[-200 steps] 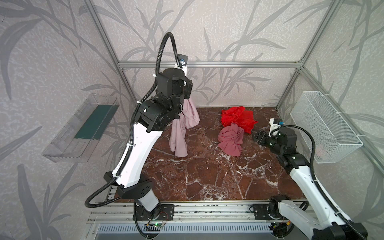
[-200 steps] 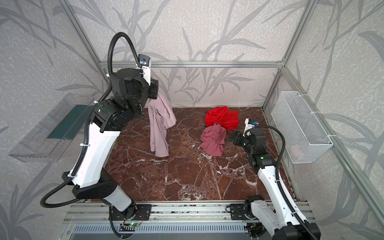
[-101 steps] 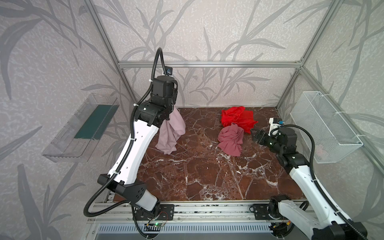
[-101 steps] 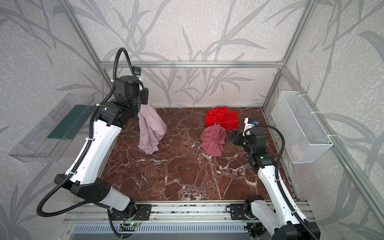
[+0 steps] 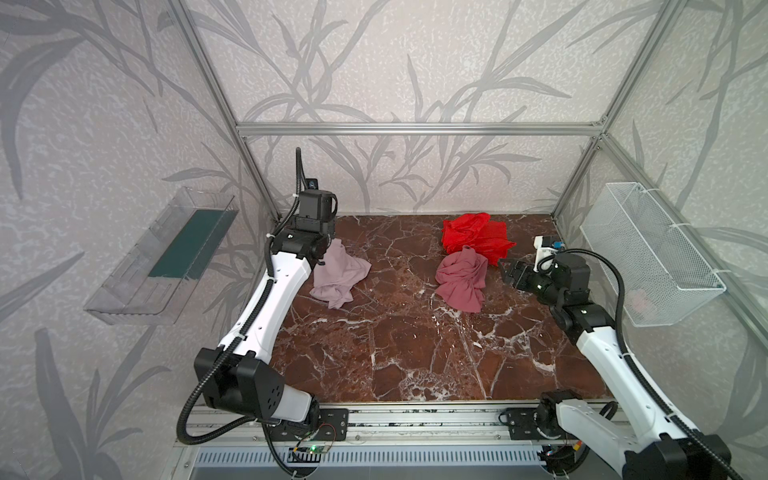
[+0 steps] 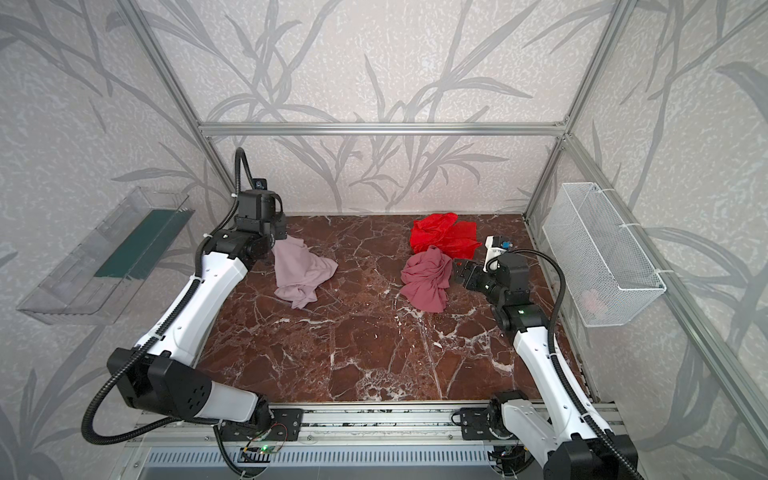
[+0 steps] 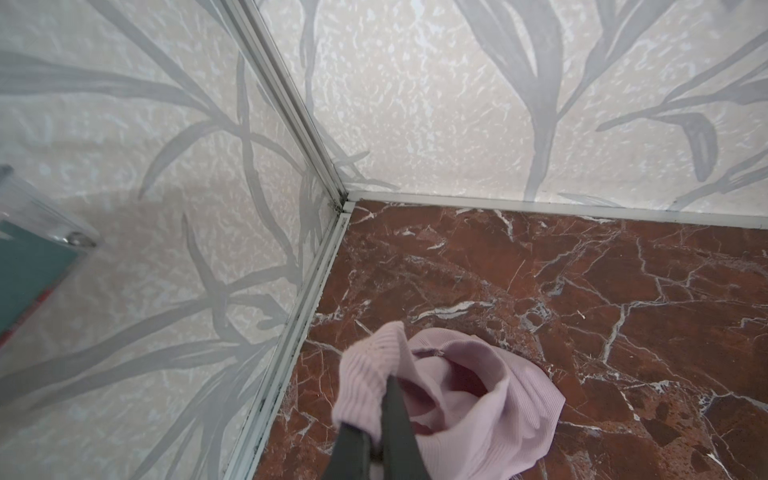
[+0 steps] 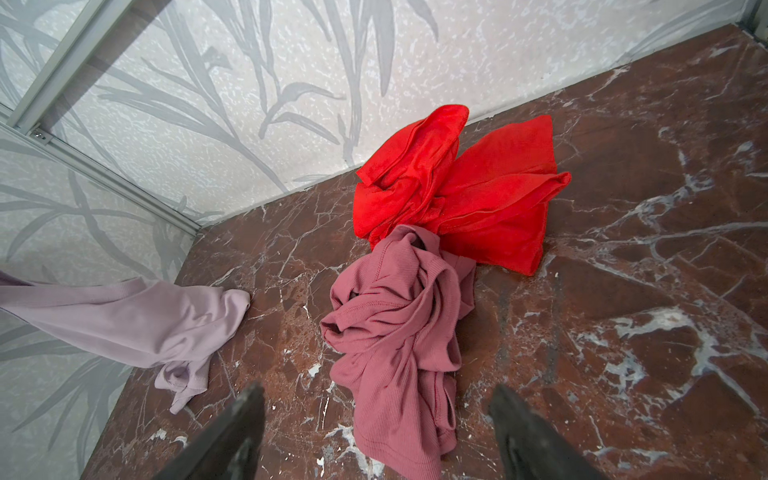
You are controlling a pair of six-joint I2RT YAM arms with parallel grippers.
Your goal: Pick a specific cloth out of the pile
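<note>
Cloth: your pale lilac cloth sits at the left rear of the table, near the back-left corner and well apart from the pile.
Cloth axis: its long axis runs from the pinched end, raised up by that corner, down and forward to a crumpled tail on the marble. A wide fold points right, toward the pile.
Left gripper: your left gripper is clamped tight on a ribbed edge of the cloth, which wraps over one finger. In both top views the wrist hides the jaws.
Right gripper: your right gripper hangs well above the table with its fingers spread wide, holding nothing. It is aimed at the rose cloth and sits just beside that cloth's right edge in both top views.
Pile: the rose cloth lies bunched, lengthwise front to back. Its far end overlaps the front edge of the red cloth, which lies by the back wall.
Between: a stretch of bare marble separates the cloth from the pile.
Sides: a clear tray with a green floor hangs on the left wall, close to your left arm. A wire basket hangs on the right wall beside your right arm, with something pale pink inside that is too blurred to name.
</note>
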